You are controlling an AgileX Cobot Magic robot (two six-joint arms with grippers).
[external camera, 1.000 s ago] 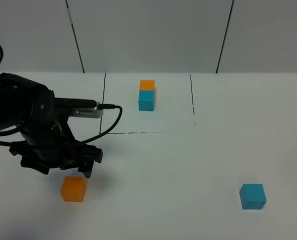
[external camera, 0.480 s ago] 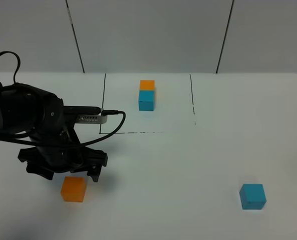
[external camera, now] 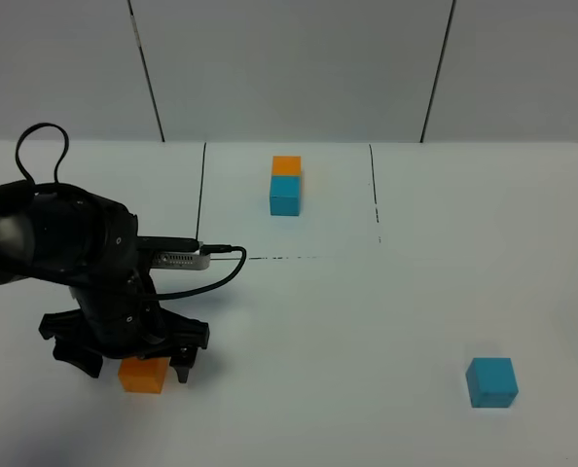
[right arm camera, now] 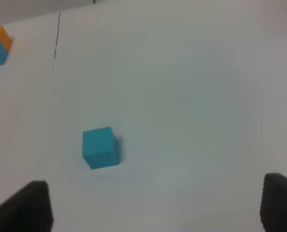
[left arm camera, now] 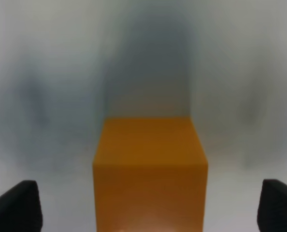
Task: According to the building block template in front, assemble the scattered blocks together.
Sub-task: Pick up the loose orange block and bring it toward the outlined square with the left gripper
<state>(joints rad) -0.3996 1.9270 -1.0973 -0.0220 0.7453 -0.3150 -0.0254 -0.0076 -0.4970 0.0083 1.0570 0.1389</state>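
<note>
White tabletop (external camera: 367, 321) carries the building block template (external camera: 286, 185), orange joined to cyan inside its drawn square at the far side, as the pattern to copy. Nearer, the left gripper (external camera: 139, 373) straddles the loose orange cube (external camera: 143, 376), jaws spread wide and clear of its sides, apparently lined up to close on it. The cyan cube (external camera: 491, 381) sits well apart, below the right gripper (right arm camera: 153, 208), which is spread and empty.

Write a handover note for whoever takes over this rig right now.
Left gripper: jaws open, straddling the orange cube at front left, not gripping it.
Right gripper: jaws open, empty, looking down at the cyan cube at front right.
Template pair: far middle, orange behind cyan.
Done: nothing joined yet.
To do: grasp both cubes, join them to match the template.
</note>
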